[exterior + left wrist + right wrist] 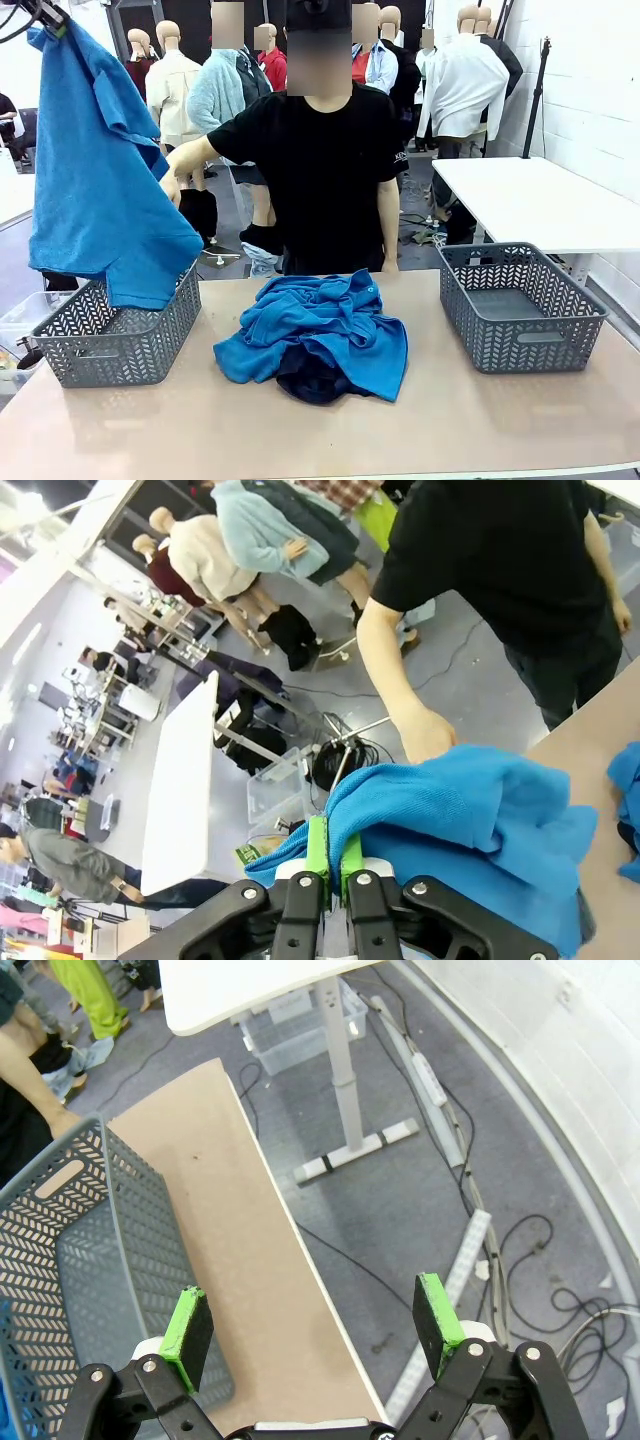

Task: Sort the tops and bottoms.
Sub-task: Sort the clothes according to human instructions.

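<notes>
High at the far left, my left gripper (45, 17) is shut on a bright blue top (100, 170), which hangs down over the left grey basket (110, 340). In the left wrist view the green pads (318, 848) pinch a fold of that top (460, 810). More blue tops (320, 320) lie heaped at the table's middle, with the dark navy bottoms (310, 383) showing under their front edge. My right gripper (312, 1320) stands open with nothing between its fingers, above the table's right edge beside the right grey basket (70, 1260).
A person in a black t-shirt stands at the far side, one hand (172, 186) reaching to the hanging top. The right basket (520, 305) holds nothing. A white table (540, 200) stands behind on the right. Cables lie on the floor (520, 1250) beyond the table edge.
</notes>
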Motion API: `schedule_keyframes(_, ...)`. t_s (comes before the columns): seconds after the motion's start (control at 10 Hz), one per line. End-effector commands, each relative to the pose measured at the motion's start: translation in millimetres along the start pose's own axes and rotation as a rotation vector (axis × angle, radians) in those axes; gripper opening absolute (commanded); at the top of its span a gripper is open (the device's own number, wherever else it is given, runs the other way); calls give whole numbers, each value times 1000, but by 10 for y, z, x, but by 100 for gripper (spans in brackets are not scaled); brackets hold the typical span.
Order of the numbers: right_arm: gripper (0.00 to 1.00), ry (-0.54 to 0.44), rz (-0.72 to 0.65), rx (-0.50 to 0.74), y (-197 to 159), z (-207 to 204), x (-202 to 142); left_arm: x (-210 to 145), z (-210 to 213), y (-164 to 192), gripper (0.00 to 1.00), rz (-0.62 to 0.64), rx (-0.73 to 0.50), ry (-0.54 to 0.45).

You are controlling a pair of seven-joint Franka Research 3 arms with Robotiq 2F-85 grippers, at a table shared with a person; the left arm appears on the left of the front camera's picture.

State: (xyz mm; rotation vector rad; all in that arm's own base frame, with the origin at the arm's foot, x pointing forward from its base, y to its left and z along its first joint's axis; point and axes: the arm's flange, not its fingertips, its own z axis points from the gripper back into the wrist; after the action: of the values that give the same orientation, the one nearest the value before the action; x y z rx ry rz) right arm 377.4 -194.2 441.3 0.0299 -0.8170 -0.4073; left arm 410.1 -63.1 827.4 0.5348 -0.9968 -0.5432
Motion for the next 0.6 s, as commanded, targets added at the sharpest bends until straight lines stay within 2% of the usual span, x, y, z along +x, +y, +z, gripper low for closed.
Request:
schedule_keyframes(0.0, 100, 3, -21, -2, 31, -3, -1, 117, 126, 48, 0, -29, 22, -14)
schedule_keyframes(0.4, 100, 3, -21, -2, 31, -3, -1, 99, 110, -3, 0, -13, 11, -20)
schedule_keyframes(0.5, 100, 3, -21, -2, 31, -3, -1, -44, -116, -73, 0, -32, 32, 21)
